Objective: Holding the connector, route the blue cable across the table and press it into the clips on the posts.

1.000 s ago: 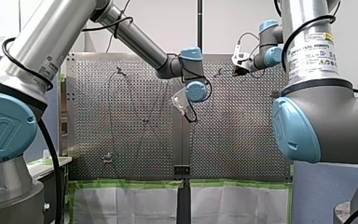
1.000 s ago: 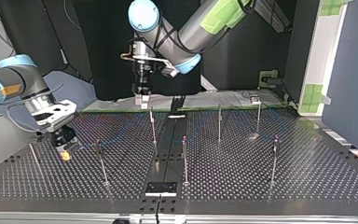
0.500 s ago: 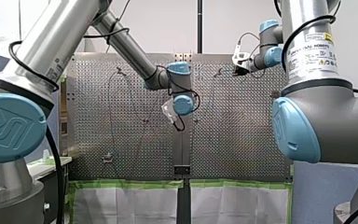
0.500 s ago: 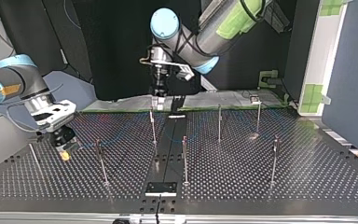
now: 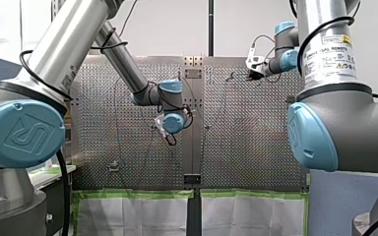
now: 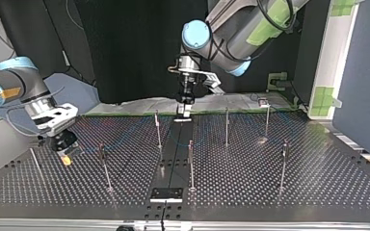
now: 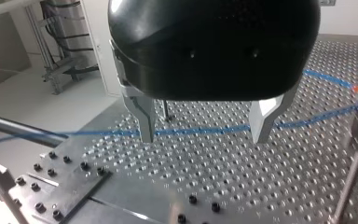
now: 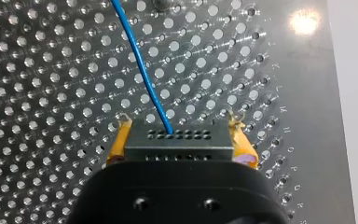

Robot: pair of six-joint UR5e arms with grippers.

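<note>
The right claw (image 8: 179, 127) is clenched on the connector (image 8: 179, 140), yellow pads (image 8: 119, 137) pressing the grey block from both sides low over the surface (image 8: 51, 93). The blue cable (image 8: 144, 70) runs out of the block's face and away across the holes. The left claw (image 7: 205, 135) hangs released above the surface near the posts (image 6: 226, 126) at the top view's far side, metal fingers (image 7: 145, 116) wide apart, with the cable passing just beyond their tips toward one of them.
</note>
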